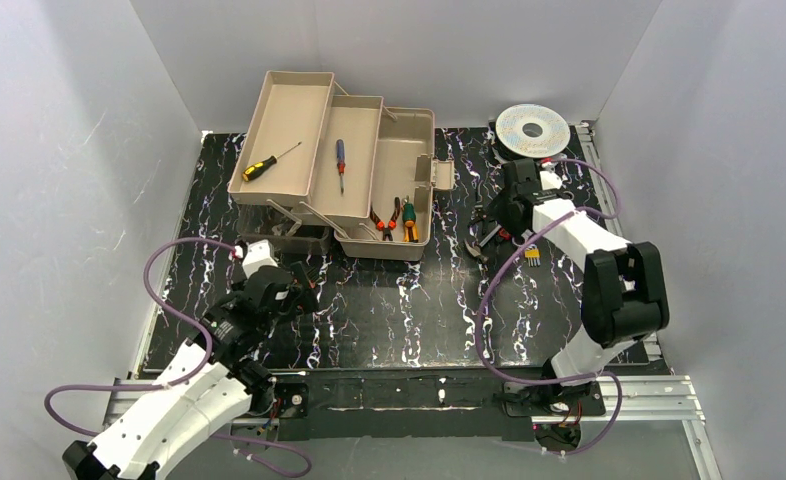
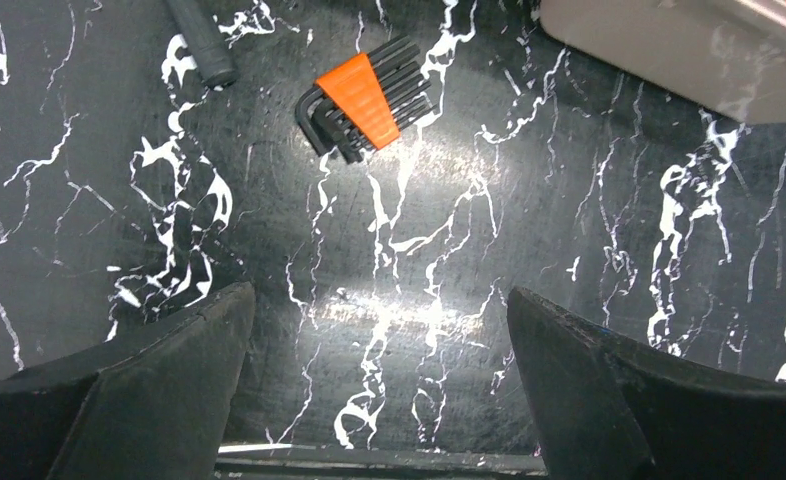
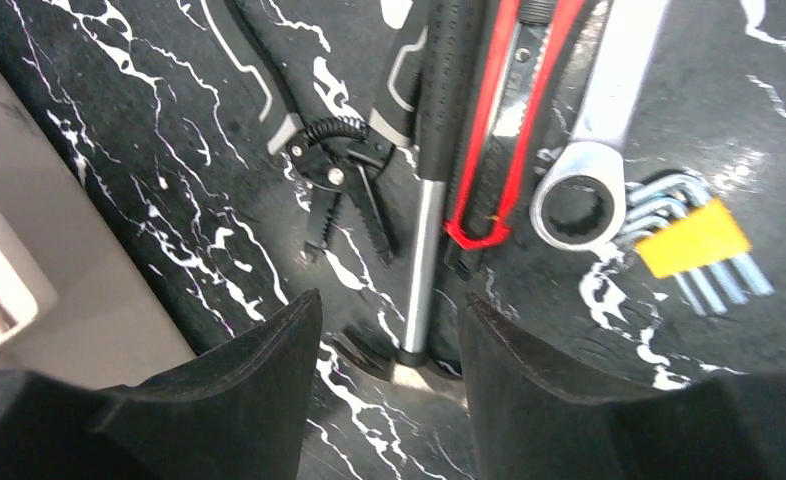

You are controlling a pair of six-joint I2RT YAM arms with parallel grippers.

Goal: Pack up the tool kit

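The toolbox (image 1: 406,165) stands open, its two trays (image 1: 291,125) folded out to its left: a yellow-handled screwdriver (image 1: 266,164) in the outer one, a blue-handled screwdriver (image 1: 340,163) in the inner, red-handled pliers (image 1: 387,218) in the toolbox body. Right of the toolbox, the right gripper (image 3: 389,320) hangs with its fingers spread, pinching nothing, over black pliers (image 3: 344,190), a silver-shafted tool (image 3: 427,240), a red knife (image 3: 499,150), a ring spanner (image 3: 579,190) and a yellow hex-key set (image 3: 694,240). Nearer than the toolbox's left end, the left gripper (image 2: 379,310) is spread wide and empty, an orange hex-key set (image 2: 364,100) on its toolbox side
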